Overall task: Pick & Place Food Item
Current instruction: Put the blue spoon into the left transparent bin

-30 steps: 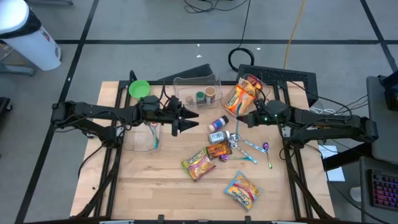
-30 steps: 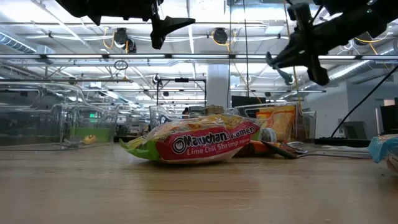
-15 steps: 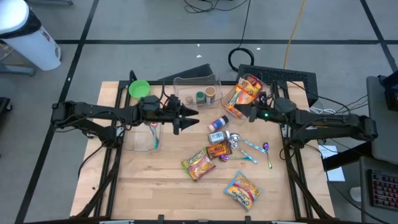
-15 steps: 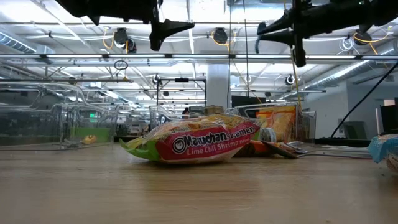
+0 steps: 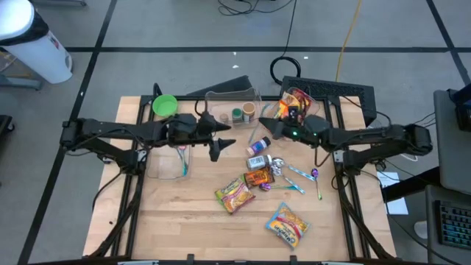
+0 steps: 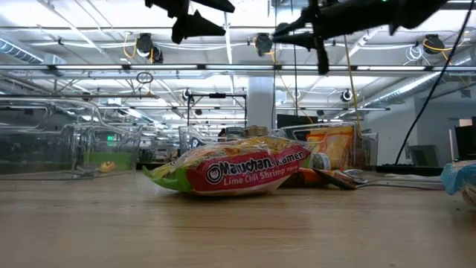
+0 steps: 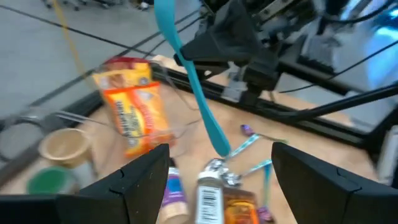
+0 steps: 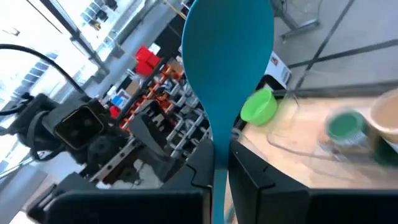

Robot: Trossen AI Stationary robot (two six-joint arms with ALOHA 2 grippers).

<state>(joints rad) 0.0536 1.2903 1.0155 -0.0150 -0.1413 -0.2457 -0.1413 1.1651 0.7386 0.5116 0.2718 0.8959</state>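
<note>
The right gripper (image 5: 269, 129) is clamped on a teal spoon (image 8: 227, 68), held in the air above the table's rear centre. In the left wrist view the spoon (image 7: 193, 81) hangs from the closed fingers, with its bowl uppermost in that picture. The left gripper (image 5: 221, 141) faces it from just beside, raised off the surface, fingers spread wide with nothing between them.

The wooden table (image 5: 199, 221) carries loose food items: a ramen pack (image 6: 234, 173) near the centre, a second pack (image 5: 287, 224) toward the front right, two small bottles behind them, and cutlery (image 5: 309, 180) at the right. An orange bag (image 5: 288, 110) stands at the rear right. A clear bin (image 5: 234, 107) at the rear holds cups, and a green bowl (image 5: 164, 104) sits at the rear left corner. Another clear tray (image 5: 168, 162) lies under the left arm; its contents are hard to make out.

Beyond the table is grey floor with dark lines, cables, and a white cylinder (image 5: 33, 40). The low view shows a large hall with ceiling lights.
</note>
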